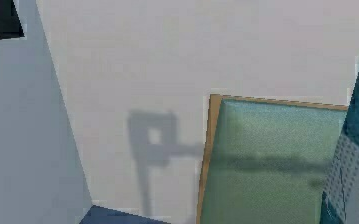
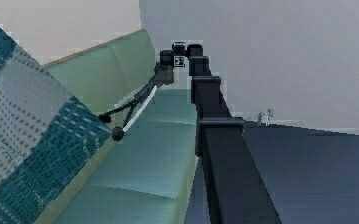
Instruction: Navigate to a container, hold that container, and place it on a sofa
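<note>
arm out over the pale green sofa seat, gripper tips angled down by the teal checked container near the seat's back edge (can't tell if it's holding anything). fwd view: sofa corner against the wall.

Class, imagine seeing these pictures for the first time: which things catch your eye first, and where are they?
The dark arm rises from the arm side view's bottom edge, its hand seen against a pale green sofa. A teal patterned container lies at that view's left. In the forward view's lower right, a tan-framed green panel stands against a white wall.
</note>
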